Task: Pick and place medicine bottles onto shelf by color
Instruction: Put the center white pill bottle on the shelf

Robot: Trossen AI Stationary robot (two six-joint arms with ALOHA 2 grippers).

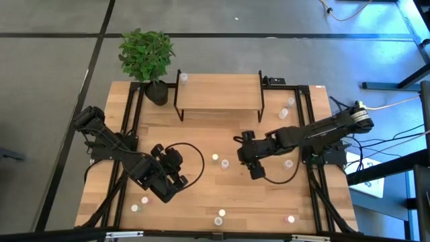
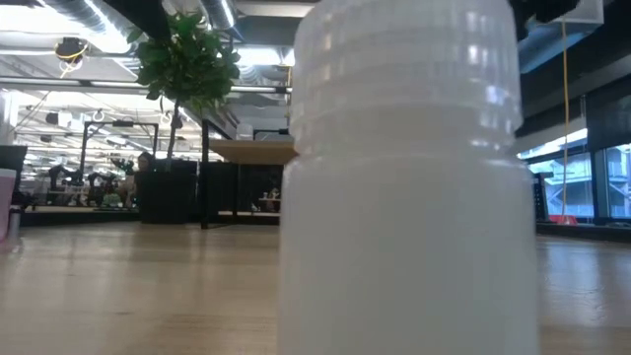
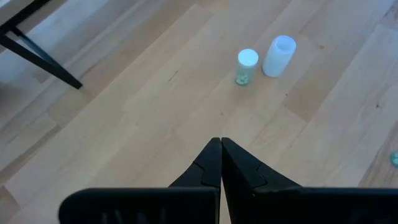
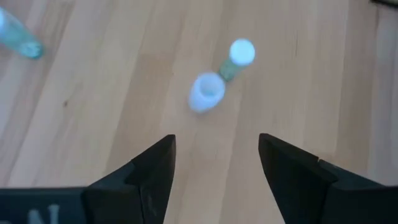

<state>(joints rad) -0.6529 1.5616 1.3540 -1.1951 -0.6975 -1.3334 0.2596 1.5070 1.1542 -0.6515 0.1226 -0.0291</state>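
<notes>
Your right tool (image 4: 214,165) hangs with its fingers spread and empty above two small whitish cylindrical medicine bottles (image 4: 207,92) standing mid-tabletop (image 1: 201,134) — one carries a white cap (image 4: 241,53). Your left tool (image 3: 220,163) is pressed together. One bottle (image 1: 183,78) stands on the low light-wood shelf (image 1: 218,91).

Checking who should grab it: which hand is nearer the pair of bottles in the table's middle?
Right. The right hand, open, is just beside the pair of bottles; the left hand, shut, sits farther off toward the table's front-left.
</notes>
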